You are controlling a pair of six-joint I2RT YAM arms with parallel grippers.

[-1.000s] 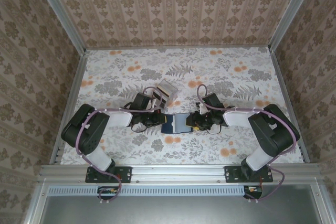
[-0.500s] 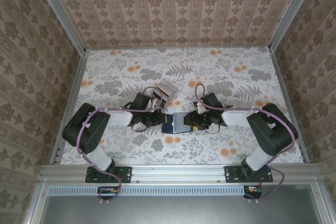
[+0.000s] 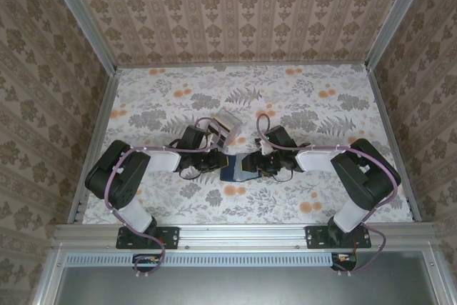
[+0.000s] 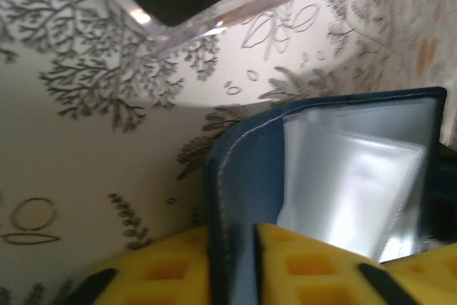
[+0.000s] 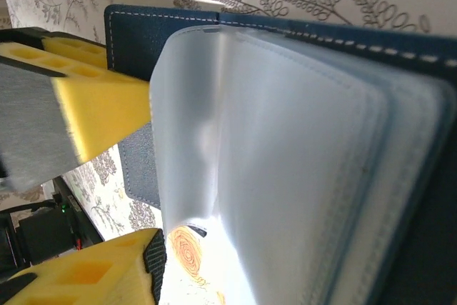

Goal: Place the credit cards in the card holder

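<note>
Centrally, left gripper (image 4: pixel 233 268) opens around card holder (image 4: pixel 241 176) edge; right gripper (image 5: pixel 146 183) parted around sleeves (image 5: pixel 285 141).

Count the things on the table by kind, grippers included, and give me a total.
Blue card holder: 1
Clear box: 1
Grippers: 2, the left gripper and the right gripper
Credit cards in the box: too small to count
Total: 4, cards aside

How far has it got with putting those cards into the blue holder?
Done: the blue card holder lies open, clear sleeves fanned. In hand: the left end effector opens around its cover, the right end effector straddles a sleeve. Left: the credit cards sit in their stand.
</note>
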